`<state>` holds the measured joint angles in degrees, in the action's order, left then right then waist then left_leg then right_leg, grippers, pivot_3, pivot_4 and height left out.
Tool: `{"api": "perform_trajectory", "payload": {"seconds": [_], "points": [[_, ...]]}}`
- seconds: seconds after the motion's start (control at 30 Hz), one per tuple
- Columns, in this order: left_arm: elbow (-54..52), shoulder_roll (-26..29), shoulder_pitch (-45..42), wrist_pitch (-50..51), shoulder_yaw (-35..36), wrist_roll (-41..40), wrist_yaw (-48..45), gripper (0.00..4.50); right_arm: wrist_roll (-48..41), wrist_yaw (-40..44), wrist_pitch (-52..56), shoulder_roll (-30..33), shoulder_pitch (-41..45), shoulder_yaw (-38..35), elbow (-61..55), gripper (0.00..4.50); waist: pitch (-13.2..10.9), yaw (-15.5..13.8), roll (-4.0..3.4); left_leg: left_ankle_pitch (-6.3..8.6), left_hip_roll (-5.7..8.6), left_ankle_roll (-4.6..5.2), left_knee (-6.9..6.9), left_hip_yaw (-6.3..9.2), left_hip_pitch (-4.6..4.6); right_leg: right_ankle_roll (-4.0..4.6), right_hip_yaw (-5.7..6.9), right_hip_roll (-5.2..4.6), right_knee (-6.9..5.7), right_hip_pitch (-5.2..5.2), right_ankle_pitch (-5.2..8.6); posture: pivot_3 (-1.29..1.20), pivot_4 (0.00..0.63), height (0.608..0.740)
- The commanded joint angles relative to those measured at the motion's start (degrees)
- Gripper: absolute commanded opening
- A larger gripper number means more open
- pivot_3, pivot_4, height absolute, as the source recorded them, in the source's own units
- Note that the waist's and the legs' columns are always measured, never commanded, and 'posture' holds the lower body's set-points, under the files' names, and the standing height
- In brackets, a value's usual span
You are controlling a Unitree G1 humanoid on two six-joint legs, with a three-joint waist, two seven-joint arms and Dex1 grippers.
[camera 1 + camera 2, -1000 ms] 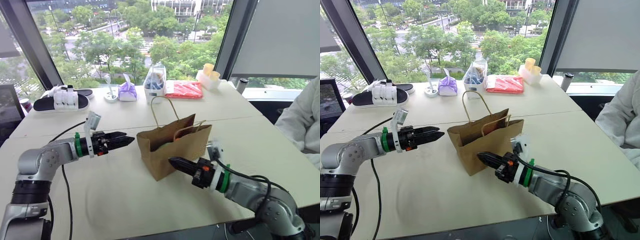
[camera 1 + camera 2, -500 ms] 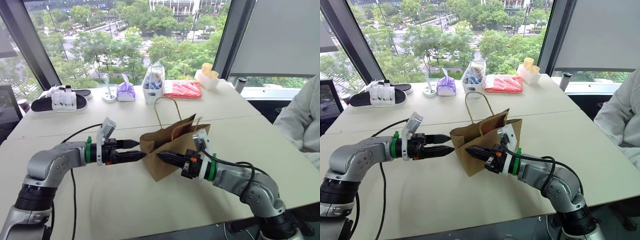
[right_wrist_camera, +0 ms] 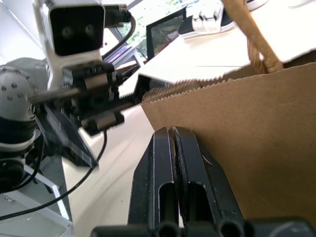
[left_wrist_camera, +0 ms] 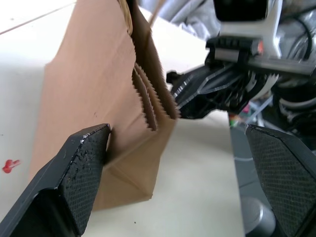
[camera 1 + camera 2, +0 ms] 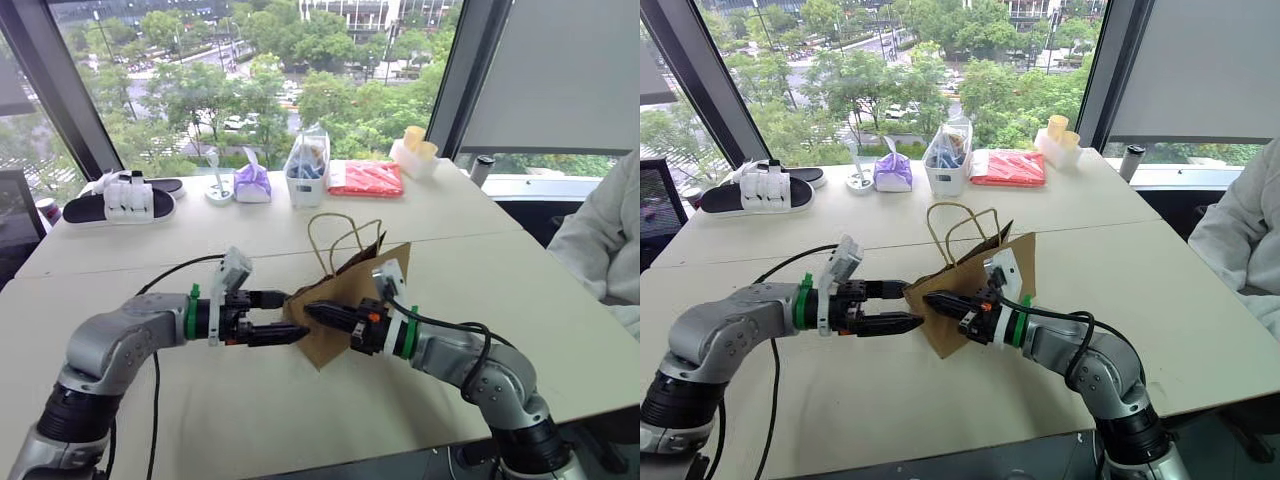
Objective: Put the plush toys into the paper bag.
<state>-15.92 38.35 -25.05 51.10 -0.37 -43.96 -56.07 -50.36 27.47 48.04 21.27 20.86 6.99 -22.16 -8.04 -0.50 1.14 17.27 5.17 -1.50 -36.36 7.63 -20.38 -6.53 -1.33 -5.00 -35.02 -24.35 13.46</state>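
Both arms have moved inward to the paper bag (image 5: 345, 300): left gripper (image 5: 290, 317) fingers spread around its edge, right gripper (image 5: 308, 311) fingers closed beside it; table (image 5: 230, 410) front is free.

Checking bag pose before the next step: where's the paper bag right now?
The paper bag stands mid-table between the two grippers, with the open left gripper at its left edge and the shut right gripper against its front.

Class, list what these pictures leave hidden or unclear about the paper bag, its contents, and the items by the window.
- Inside of the paper bag: head views, its own walls hide any contents.
- Clear plastic bag: head views, blue contents too small to identify.
- Person's sleeve: cut off by the picture edge.
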Motion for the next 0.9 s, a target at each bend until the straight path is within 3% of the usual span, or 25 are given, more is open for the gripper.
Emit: {"api": "perform_trajectory", "payload": {"seconds": [0.03,0.23,0.27,0.33,0.6,0.73,0.9], "points": [[-2.1,-0.9,-0.2,-1.4,-0.7,1.5,2.1,4.50,0.3,0.5,-0.2,-0.9,1.0,-0.5,-0.9,0.08,0.0,0.0,0.00,0.00,0.00,0.00,0.00,0.00,0.00,0.00,0.00,0.00,0.00,0.00,0.00,0.00,0.150,0.740],[-0.1,-4.4,-1.4,-2.7,-1.7,5.0,6.9,4.50,0.6,0.5,-0.1,-1.6,0.6,-0.8,-1.2,0.08,0.0,0.0,0.00,0.00,0.00,0.00,-0.01,0.00,0.00,0.00,0.00,0.02,0.00,0.01,0.00,0.00,0.150,0.740],[-0.1,-4.8,-1.5,-2.8,-1.9,5.4,7.2,4.25,0.6,0.5,-0.1,-1.6,0.6,-0.9,-1.3,0.03,0.0,0.0,0.00,0.00,0.00,0.00,-0.01,0.00,0.00,0.00,0.00,0.02,-0.01,0.01,0.00,0.00,0.150,0.740],[0.0,-5.3,-1.6,-3.0,-2.3,5.9,7.5,3.65,0.6,0.5,0.0,-1.7,0.6,-1.2,-1.4,0.00,0.0,0.0,0.01,0.00,0.01,-0.01,-0.01,0.00,0.01,0.00,0.00,0.02,-0.01,0.01,0.00,0.00,0.150,0.740],[1.1,-5.7,-1.0,-4.4,-3.3,7.3,6.8,0.02,-2.7,0.3,1.4,-1.9,-0.2,-4.7,-3.9,0.00,0.0,0.0,0.00,0.00,0.00,0.00,-0.01,0.00,0.01,0.00,0.00,0.03,-0.02,0.01,0.00,0.00,0.150,0.740],[2.5,-6.1,-1.6,-5.9,-3.2,8.6,6.8,0.02,-7.8,-0.1,3.3,-0.7,-1.9,-7.8,-6.9,0.00,0.0,-0.1,0.01,0.00,0.01,0.00,-0.01,0.00,0.00,0.00,0.00,0.02,-0.01,0.01,0.00,0.00,0.150,0.740],[5.1,-5.4,-3.9,-15.9,-4.4,13.6,2.5,0.02,-14.8,-0.6,5.0,2.4,-5.0,-12.9,-9.9,0.00,0.0,-0.2,0.01,0.00,0.01,0.01,-0.04,0.01,-0.02,0.00,0.02,0.01,0.00,0.04,0.00,0.00,0.150,0.740]]}}
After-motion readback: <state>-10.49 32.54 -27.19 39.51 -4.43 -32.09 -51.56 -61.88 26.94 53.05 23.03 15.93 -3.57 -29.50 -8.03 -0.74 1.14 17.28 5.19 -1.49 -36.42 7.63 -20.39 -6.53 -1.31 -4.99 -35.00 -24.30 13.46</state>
